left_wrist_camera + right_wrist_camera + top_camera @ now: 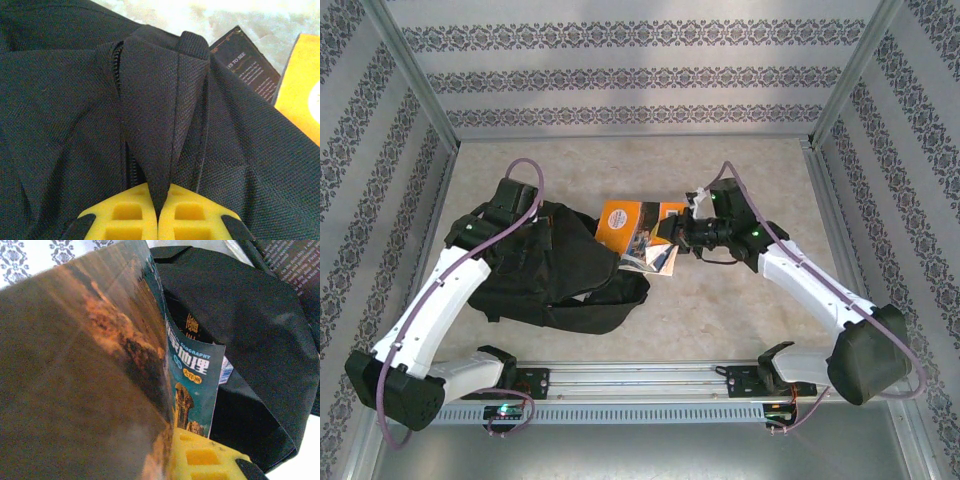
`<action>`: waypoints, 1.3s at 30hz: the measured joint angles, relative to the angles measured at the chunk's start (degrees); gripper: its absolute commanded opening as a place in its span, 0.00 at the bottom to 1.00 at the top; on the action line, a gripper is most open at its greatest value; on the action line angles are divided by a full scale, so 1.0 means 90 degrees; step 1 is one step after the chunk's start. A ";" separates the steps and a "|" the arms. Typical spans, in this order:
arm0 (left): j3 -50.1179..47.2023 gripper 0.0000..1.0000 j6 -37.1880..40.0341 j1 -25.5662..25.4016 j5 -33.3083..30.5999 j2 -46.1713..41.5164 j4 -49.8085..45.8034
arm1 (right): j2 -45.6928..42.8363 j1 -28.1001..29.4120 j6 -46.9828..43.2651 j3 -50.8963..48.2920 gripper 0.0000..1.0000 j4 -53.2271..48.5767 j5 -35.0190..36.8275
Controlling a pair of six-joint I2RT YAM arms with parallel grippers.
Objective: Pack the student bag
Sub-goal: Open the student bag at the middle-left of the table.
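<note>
A robot lab cell: a boxed-in bay with aluminium posts (415, 75) at the corners, walls (620, 60) papered in bands of grey ornament, and a pale stone-look worktop (740, 310). A white-and-black left arm (435, 295) and right arm (810, 285) are bolted to a metal rail (640, 373) at the near edge, with purple cables (525, 165) looping along them.

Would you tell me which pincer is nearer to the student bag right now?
Left. The left pincer is shut on a fold of the student bag, so it is touching it. The right pincer holds a magazine just off the bag's right side.
</note>
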 measured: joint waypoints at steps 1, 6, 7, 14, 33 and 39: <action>0.0027 0.00 0.0000 0.0000 -0.0002 -0.0017 -0.0012 | -0.0019 -0.0063 0.0138 -0.0124 0.00 0.0102 -0.0024; 0.0146 0.00 0.0000 0.0000 -0.0002 -0.0083 -0.0100 | -0.0044 -0.0153 0.0821 -0.0610 0.00 0.0585 -0.0141; 0.0146 0.00 0.0000 0.0000 -0.0002 -0.0102 -0.0102 | -0.0034 -0.0126 0.0894 -0.0612 0.00 0.0617 -0.0194; 0.0146 0.39 -0.0036 0.0000 0.0274 -0.0141 -0.0117 | 0.0068 0.0163 0.1647 -0.0712 0.00 0.1685 -0.0568; 0.2803 0.72 -0.1059 -0.2103 0.0253 0.1673 -0.1421 | 0.0226 0.0153 0.2807 -0.1018 0.00 0.3757 -0.0571; 0.3509 0.72 -0.1537 -0.2548 -0.0022 0.2421 -0.1994 | 0.0226 0.0236 0.2773 -0.1018 0.00 0.3757 -0.0568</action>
